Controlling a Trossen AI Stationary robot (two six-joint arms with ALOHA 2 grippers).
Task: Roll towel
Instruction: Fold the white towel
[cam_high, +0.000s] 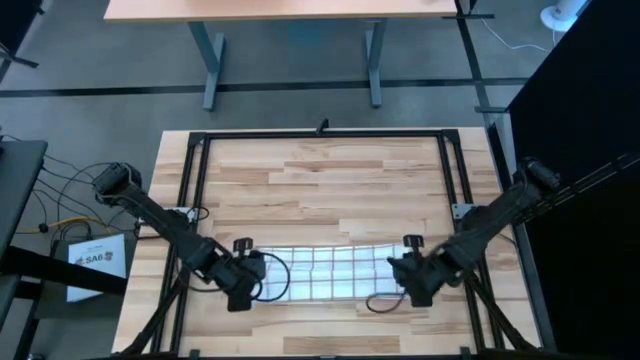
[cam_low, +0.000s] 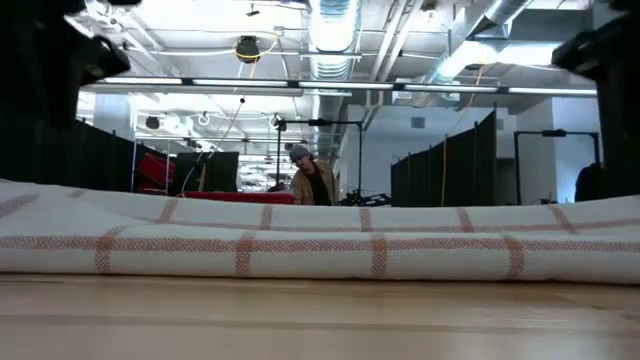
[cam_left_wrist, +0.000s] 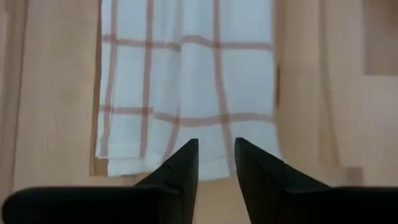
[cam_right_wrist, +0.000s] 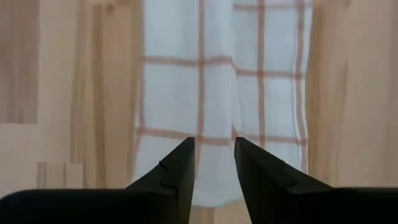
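Observation:
The towel (cam_high: 330, 272), white with a thin reddish grid, lies flat on the wooden table as a long folded strip running left to right near the near edge. It also shows in the low view (cam_low: 320, 240). My left gripper (cam_high: 262, 274) hovers over the towel's left end (cam_left_wrist: 186, 81), its fingers (cam_left_wrist: 216, 144) a narrow gap apart. My right gripper (cam_high: 393, 268) hovers over the right end (cam_right_wrist: 217, 87), its fingers (cam_right_wrist: 214, 142) also a narrow gap apart. In the low view both arms show only as dark shapes high above the cloth.
A black metal frame (cam_high: 200, 180) runs round the table's top. Bare wood (cam_high: 330, 190) lies beyond the towel toward the far edge. Cables (cam_high: 275, 290) loop by each gripper. A person (cam_low: 312, 180) stands far back in the room.

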